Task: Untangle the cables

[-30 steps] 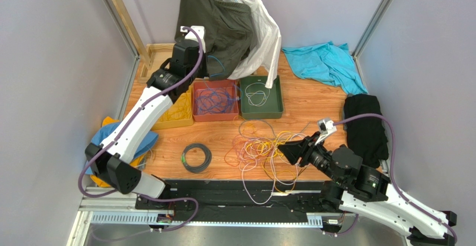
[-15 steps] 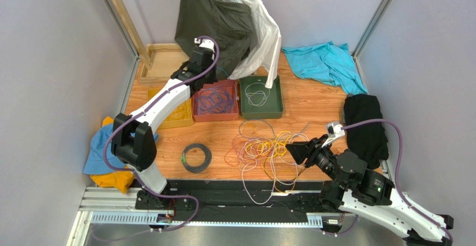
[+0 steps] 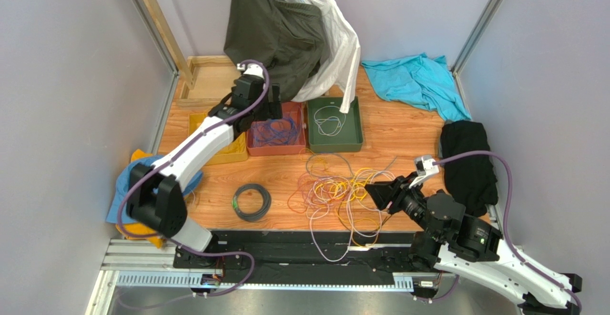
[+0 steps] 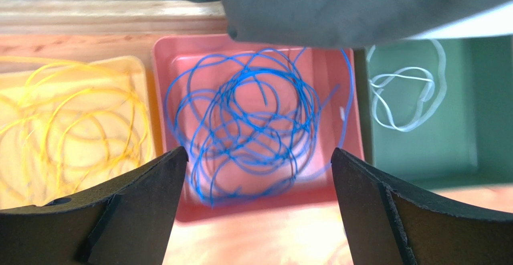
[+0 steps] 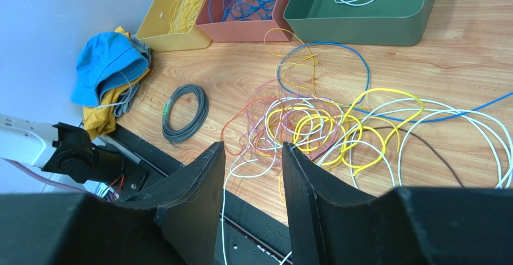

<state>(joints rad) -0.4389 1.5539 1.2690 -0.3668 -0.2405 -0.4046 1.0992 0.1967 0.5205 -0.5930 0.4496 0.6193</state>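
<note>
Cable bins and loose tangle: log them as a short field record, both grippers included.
yellow bin: yellow cables
red bin: blue cables
green bin: white cable
table: mixed tangle of yellow, white, pink, blue cables; grey coil apart to its left
left gripper: open, above red bin, empty
right gripper: jaws apart, at tangle's right edge, nothing clamped

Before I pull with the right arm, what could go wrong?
The yellow, white and pink loops in the tangle interlace, so one pull may drag the pile. A white strand trails off the table onto the black rail and could snag. The dark garment hangs over the red tray; the left jaws, open there, might catch it.
</note>
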